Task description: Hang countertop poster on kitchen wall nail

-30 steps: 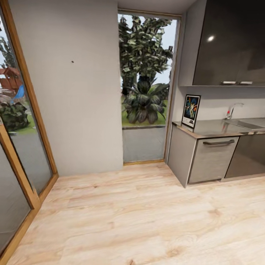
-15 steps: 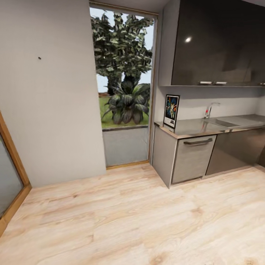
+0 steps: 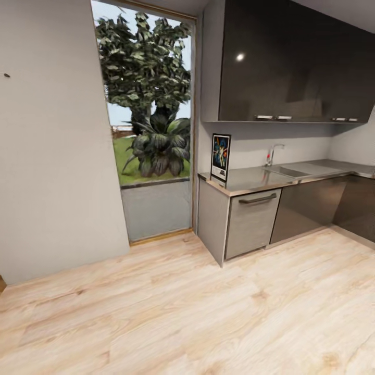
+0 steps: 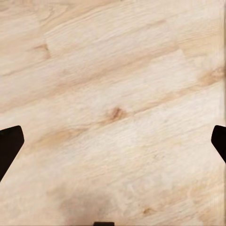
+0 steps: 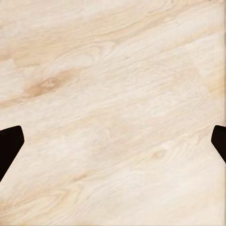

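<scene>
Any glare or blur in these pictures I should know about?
Head view: a small bright glare spot on the glossy dark upper cabinet; the poster is soft, its detail unreadable. Both wrist views: evenly lit wooden floor, grain slightly soft.

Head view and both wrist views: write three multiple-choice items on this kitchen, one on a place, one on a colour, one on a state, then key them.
1. Where does the upright black-bordered rectangular poster stand?
A. on the wood floor
B. at the window-side end of the long grey countertop
C. in the inset sink

2. What colour are the glossy upper cabinets?
A. white
B. dark, near black
C. red

3. How do both grippers stand?
A. open, nothing between the fingers
B. shut on the poster
C. shut on a cup

Key: 1 B, it stands at the counter's end beside the tall window. 2 B, they are dark with one light glint. 3 A, the left gripper and right gripper show fingertips wide apart over pale wood floor.
</scene>
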`<state>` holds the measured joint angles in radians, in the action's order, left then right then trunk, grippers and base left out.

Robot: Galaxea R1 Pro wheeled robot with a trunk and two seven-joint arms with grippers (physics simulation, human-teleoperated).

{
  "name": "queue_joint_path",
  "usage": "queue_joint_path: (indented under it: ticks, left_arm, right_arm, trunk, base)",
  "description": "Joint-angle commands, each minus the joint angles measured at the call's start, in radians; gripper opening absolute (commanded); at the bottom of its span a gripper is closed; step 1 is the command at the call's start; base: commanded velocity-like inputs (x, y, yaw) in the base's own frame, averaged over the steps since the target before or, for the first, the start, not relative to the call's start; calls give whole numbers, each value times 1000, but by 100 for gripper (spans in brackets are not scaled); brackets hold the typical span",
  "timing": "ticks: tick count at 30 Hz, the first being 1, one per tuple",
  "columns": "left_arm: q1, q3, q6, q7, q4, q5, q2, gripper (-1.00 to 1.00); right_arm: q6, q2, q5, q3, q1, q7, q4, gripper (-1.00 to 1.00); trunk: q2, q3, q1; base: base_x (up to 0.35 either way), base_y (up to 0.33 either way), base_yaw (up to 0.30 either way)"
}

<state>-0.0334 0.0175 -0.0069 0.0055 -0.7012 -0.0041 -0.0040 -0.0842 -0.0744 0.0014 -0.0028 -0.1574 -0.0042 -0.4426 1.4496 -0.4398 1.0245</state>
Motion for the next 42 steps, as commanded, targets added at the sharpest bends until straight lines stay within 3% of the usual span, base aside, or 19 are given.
queue_joint_path:
  ticks: [1, 6, 15, 27, 31, 32, 37, 42]
  left_arm:
    - [0, 2, -1, 1, -1, 0, 0, 100]
    - [0, 2, -1, 1, -1, 0, -1, 100]
    - [0, 2, -1, 1, -1, 0, -1, 100]
    - [0, 3, -1, 1, -1, 0, 0, 100]
    - [0, 77, -3, -5, -4, 2, 0, 100]
    - [0, 139, -4, -8, -6, 3, 0, 100]
    - [0, 197, -4, -10, -9, 5, -1, 100]
    - [0, 215, -3, -10, -10, 5, -1, 100]
  right_arm:
    - [-3, 0, 0, 0, -1, 0, 1, 100]
    - [-3, -9, 0, -7, -1, 0, 2, 100]
    - [-3, -28, 0, -55, -1, 1, 2, 100]
    - [-3, -26, -4, -60, -1, 0, 2, 100]
    - [-101, -27, -4, -60, -1, 0, -10, 100]
    - [-136, -28, -2, -60, -2, -1, -66, 100]
    - [-150, -28, -1, -60, -2, -7, -185, 100]
    - [-148, -29, -1, -64, -2, -8, -343, 100]
  trunk:
    - [0, -1, 1]
    - [0, -1, 1]
    - [0, -1, 1]
    - [0, -1, 1]
    - [0, -1, 1]
    - [0, -1, 1]
    - [0, -1, 1]
    - [0, -1, 1]
  base:
    - [286, -133, -58]
    - [297, -170, -23]
    - [301, -192, -3]
    - [322, -78, 0]
    - [338, 118, 0]
    - [338, 124, 0]
    - [338, 124, 0]
    - [338, 77, 0]
